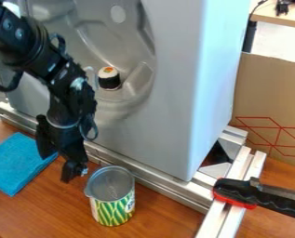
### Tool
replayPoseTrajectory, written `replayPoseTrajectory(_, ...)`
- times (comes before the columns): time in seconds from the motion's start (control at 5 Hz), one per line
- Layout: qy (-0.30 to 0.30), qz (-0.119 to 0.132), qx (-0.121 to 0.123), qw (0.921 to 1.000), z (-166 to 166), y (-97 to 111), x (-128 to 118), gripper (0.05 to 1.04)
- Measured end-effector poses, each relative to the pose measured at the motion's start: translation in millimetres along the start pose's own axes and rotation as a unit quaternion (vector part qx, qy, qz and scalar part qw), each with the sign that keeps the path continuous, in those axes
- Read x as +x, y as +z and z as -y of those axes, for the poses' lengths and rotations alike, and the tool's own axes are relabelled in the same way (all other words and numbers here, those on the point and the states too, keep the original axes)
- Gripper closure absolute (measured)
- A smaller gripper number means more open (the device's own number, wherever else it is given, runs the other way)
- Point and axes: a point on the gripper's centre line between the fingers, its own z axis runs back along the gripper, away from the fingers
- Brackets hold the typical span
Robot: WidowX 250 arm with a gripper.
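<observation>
No text, number or sign can be read, even on the can (112, 204).

A green, yellow and white can (113, 204) stands upright on the wooden table (165, 216).

Near: brown wood-grain tabletop (165, 219). Behind it, tall grey moulded unit (173, 97), pale sheen down right side. Right: upright brown cardboard (271, 86), red lines. Far right: light wood desk (289, 17), bright floor (280, 41).
</observation>
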Motion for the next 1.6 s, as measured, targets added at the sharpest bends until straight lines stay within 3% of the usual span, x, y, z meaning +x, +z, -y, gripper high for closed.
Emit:
replayPoseTrajectory(0.2,0.005,0.033,-0.020,0.9992,14.5,0.0,10.3,0.083)
replayPoseTrajectory(0.4,-0.055,0.052,-0.114,0.9906,44.3,4.9,14.4,0.083)
replayPoseTrajectory(0.6,-0.153,0.073,-0.202,0.9645,69.1,18.7,21.9,0.083)
replayPoseTrajectory(0.8,-0.178,0.070,-0.245,0.9505,81.1,25.1,16.9,0.083)
replayPoseTrajectory(1.0,-0.162,0.051,-0.204,0.9641,74.0,34.0,12.3,0.083)
replayPoseTrajectory(1.2,-0.110,0.032,-0.123,0.9858,39.3,47.7,1.2,0.083)
replayPoseTrajectory(1.4,-0.066,0.015,-0.076,0.9949,-1.5,61.4,-24.5,0.083)
replayPoseTrajectory(1.6,-0.046,0.002,-0.080,0.9958,-23.5,69.3,-48.4,0.083)
